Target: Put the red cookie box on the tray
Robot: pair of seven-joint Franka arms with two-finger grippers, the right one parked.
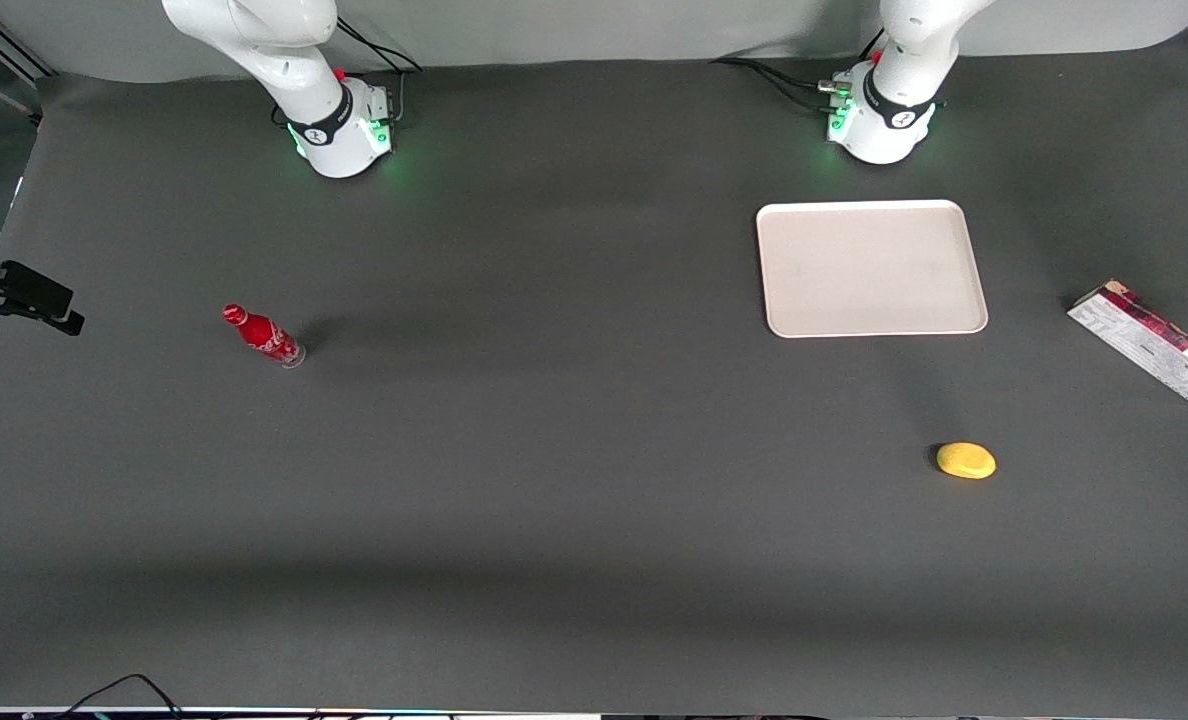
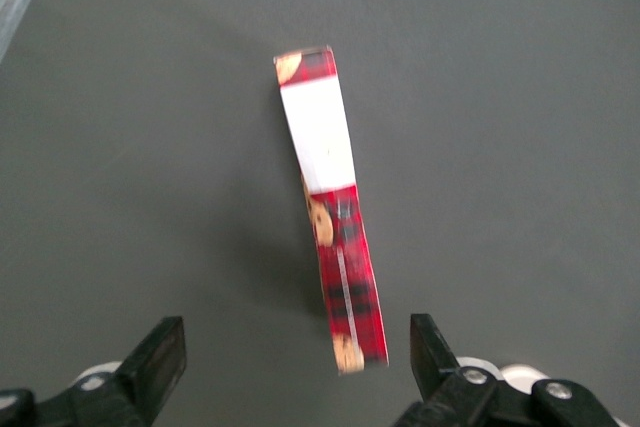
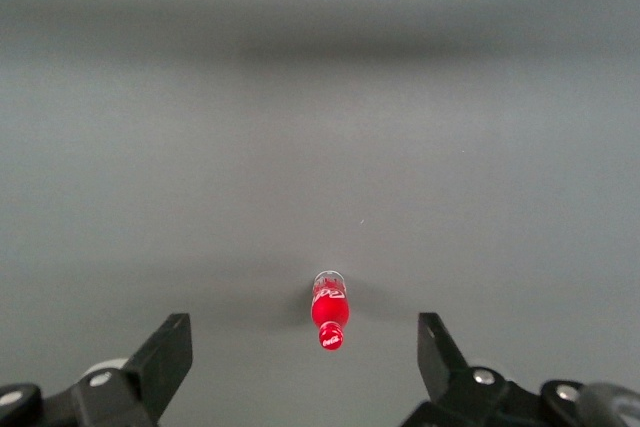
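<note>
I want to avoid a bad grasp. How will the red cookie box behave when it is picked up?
The red cookie box is a long thin carton, so probably light and fairly stiff. Gripped near one end, it may sag or swing. The open gripper hangs above it, not touching.

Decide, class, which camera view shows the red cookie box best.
The left wrist view: the red cookie box lies whole beneath the open gripper. The front view shows it small at the table's edge; the right wrist view misses it.

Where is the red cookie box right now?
The red cookie box lies on the table at the working arm's end, beside the tray, below the open gripper.
</note>
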